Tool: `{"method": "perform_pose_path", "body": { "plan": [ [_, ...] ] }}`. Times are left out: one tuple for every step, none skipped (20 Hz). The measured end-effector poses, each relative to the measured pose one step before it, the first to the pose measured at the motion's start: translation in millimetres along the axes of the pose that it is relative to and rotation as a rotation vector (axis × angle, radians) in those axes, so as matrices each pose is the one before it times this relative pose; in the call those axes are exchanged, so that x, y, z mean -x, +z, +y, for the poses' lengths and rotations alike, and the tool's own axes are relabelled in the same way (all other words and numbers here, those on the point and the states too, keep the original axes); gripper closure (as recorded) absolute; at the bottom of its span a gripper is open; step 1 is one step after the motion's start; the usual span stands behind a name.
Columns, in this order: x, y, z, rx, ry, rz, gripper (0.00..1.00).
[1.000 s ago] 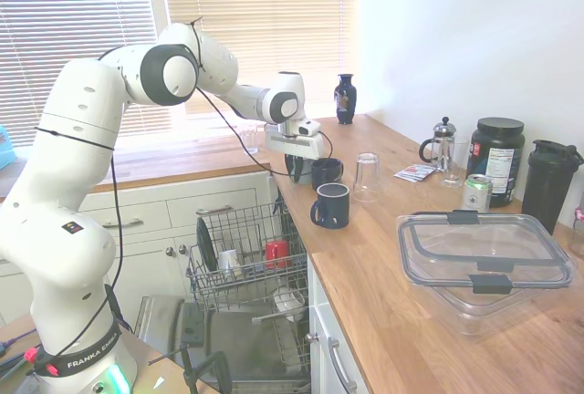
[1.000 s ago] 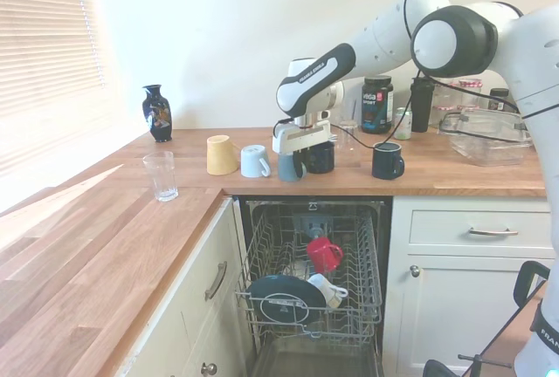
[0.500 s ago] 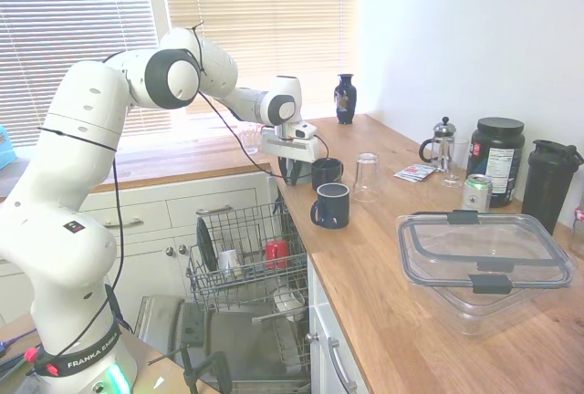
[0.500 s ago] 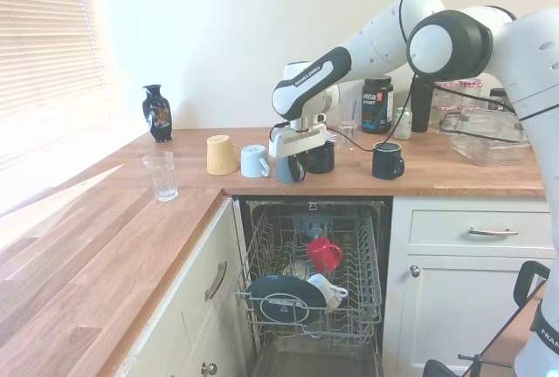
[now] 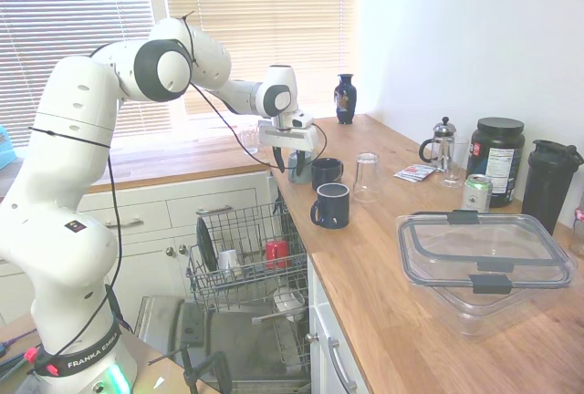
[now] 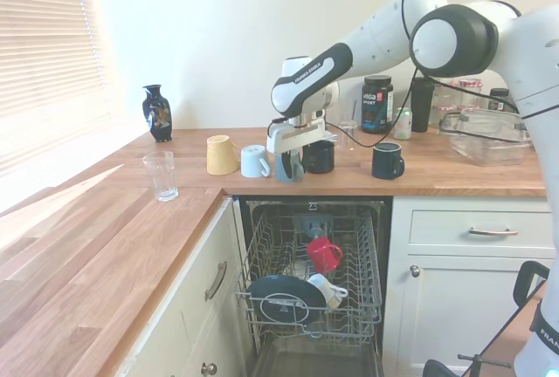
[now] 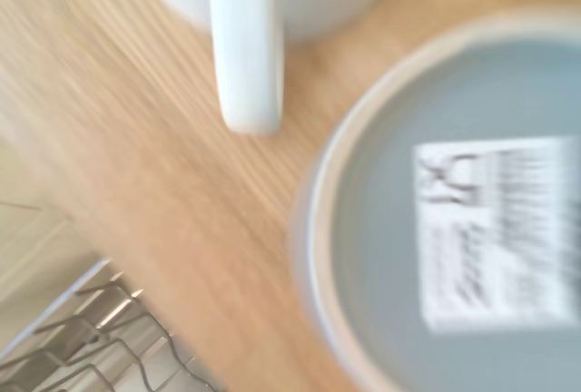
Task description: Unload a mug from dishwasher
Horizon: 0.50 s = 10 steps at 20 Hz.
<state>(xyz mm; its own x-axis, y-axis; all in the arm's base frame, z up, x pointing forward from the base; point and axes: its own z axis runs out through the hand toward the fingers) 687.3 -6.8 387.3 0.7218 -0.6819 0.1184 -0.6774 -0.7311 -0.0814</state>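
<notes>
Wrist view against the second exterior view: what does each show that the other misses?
Only the wrist view: a white printed label on the upward-facing surface of the mug, too blurred to read.
Only the second exterior view: the hand directly above the mug, a yellow cup standing upside down, and a red cup in the dishwasher rack.
Both: the mug on the wooden counter beside a white mug, and part of the dishwasher rack.

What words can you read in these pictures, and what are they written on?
"FRANKA EMIK" on the black band at the robot arm's base.
"FRANKA EMIKA", small, on the arm's dark forearm strip.
Black tub: white label too small to read.
Sticker on the mug's underside: blurred.
</notes>
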Motion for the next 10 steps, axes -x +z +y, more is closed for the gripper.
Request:
{"method": "perform_pose_path", "body": {
  "plan": [
    [6.44,-14.06,2.21,-0.00437,-0.00244,0.01075,0.0],
    [8.11,-12.98,2.47,-0.00336,-0.00297,0.00882,0.0],
    [10.61,-11.48,2.55,-0.00137,-0.0052,0.00679,0.0],
    [12.14,-11.22,1.66,-0.00121,-0.00755,0.00684,0.0],
    [13.28,-10.23,1.77,-0.00065,-0.00891,0.00641,0.0],
    [14.13,-8.13,1.6,-0.00036,-0.01048,0.00377,0.0],
    [15.04,-6.69,2.17,0.00274,-0.00941,0.00202,0.0],
    [15.65,-4.09,3.02,0.00645,-0.00656,-0.00074,0.0],
    [15.95,-0.91,3.82,0.00822,-0.00551,-0.00294,0.0],
    [14.93,2.44,4.38,0.00757,-0.00548,-0.00283,0.0]
  ]
}}
